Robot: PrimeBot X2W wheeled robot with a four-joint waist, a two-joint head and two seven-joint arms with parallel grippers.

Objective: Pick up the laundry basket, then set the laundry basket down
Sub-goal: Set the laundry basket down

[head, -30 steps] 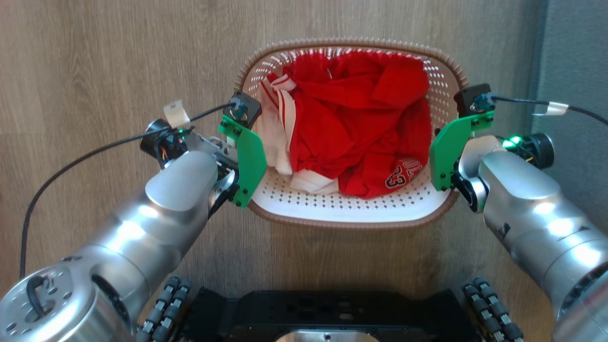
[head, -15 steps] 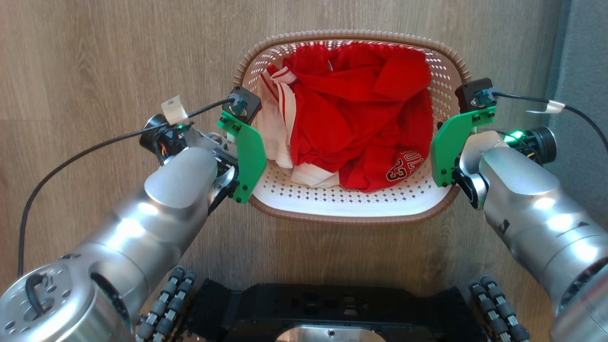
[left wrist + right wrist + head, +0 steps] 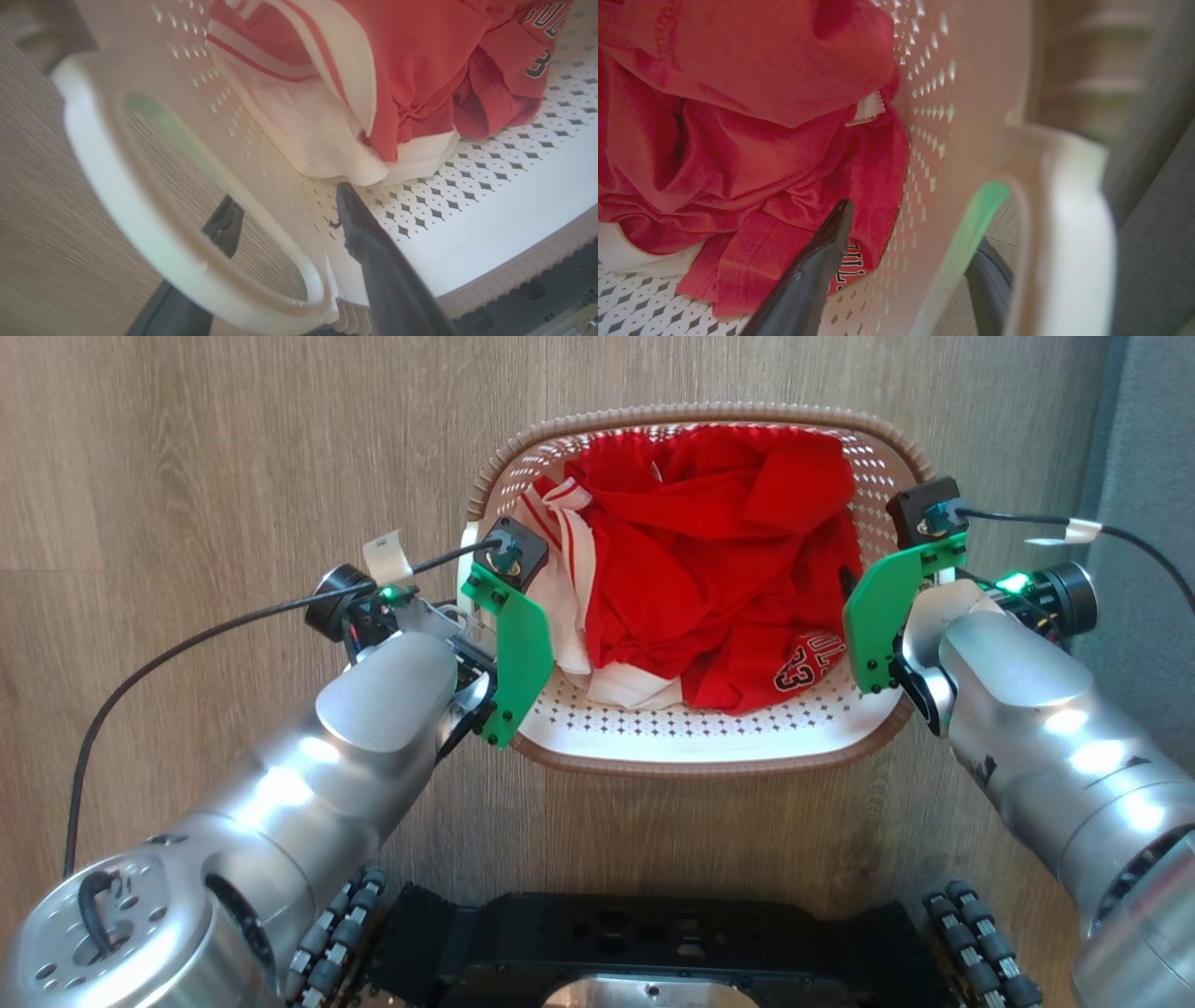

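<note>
One laundry basket [image 3: 700, 765] stood on the wooden floor [image 3: 187, 476] straight ahead of the robot's dark base [image 3: 635, 943], between the two arms, with a band of bare floor between its near rim and the base. It held one heap of red and white clothes [image 3: 709, 560]; how many garments made up the heap could not be told. Two green brackets, the left one [image 3: 518, 653] and the right one [image 3: 882, 616], sat over the basket's two short sides. Open floor lay to the left and beyond the far rim, while the right side came close to a grey strip [image 3: 1158, 429] along the edge. The head view gave most of the brown rim and the dark lettering on the red cloth near the right wall. The wrist views gave the fingers up close. The left gripper [image 3: 286, 193] was spread, one finger inside above the perforated bottom and one outside, seen through the white left handle [image 3: 140, 224], with the wall between them unclamped. The right gripper [image 3: 914, 223] was likewise spread astride its wall, one finger against the red cloth, the other behind the right handle [image 3: 1069, 224].
</note>
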